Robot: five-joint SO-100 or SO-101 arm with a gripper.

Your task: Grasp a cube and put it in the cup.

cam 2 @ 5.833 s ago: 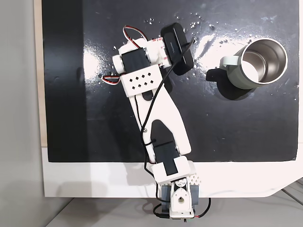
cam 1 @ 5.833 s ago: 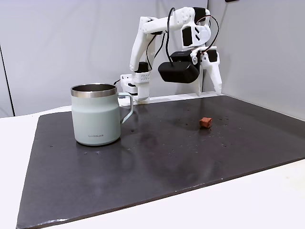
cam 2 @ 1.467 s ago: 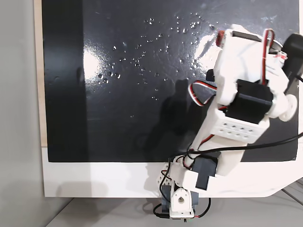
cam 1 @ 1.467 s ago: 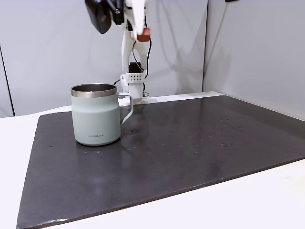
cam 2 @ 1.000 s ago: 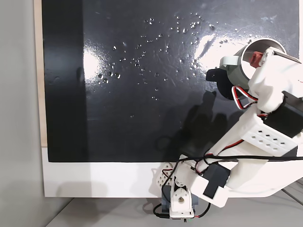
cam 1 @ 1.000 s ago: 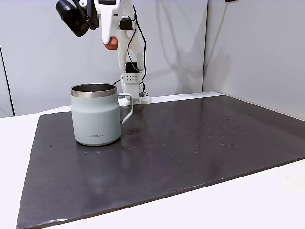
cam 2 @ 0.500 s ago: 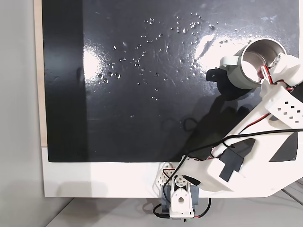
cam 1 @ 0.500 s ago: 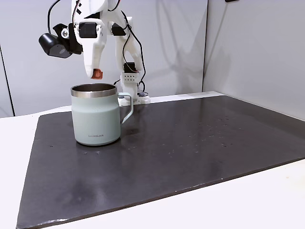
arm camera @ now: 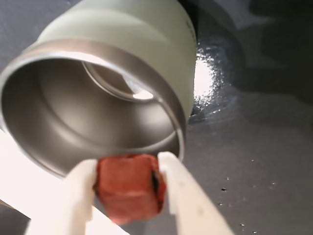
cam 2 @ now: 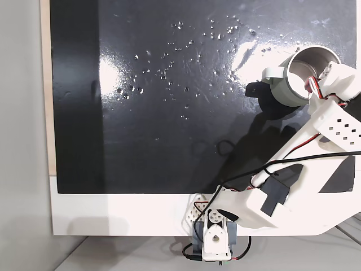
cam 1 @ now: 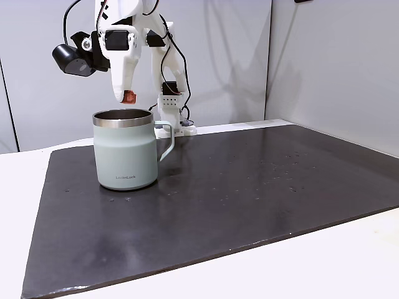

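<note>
Claw (arm camera: 128, 188) in the wrist view: two pale fingers (arm camera: 181, 196) closed against opposite sides of the reddish-brown cube (arm camera: 128, 186), which sits between them at the near edge of the cup (arm camera: 146, 54) mouth. The steel inside of the cup looks bare; the dark mat (arm camera: 259, 161) lies beyond.

Side fixed view: claw (cam 1: 126, 96) hangs above the cup (cam 1: 125, 152), clear of its rim, the cube (cam 1: 128, 96) showing at the fingertips. The cup stands upright on the dark mat (cam 1: 249, 193), handle pointing right.

Top-down fixed view: white arm (cam 2: 316, 164) reaches from the counter (cam 2: 113, 214) edge to the cup (cam 2: 293, 84) at upper right, covering part of its rim. The cube cannot be made out.
</note>
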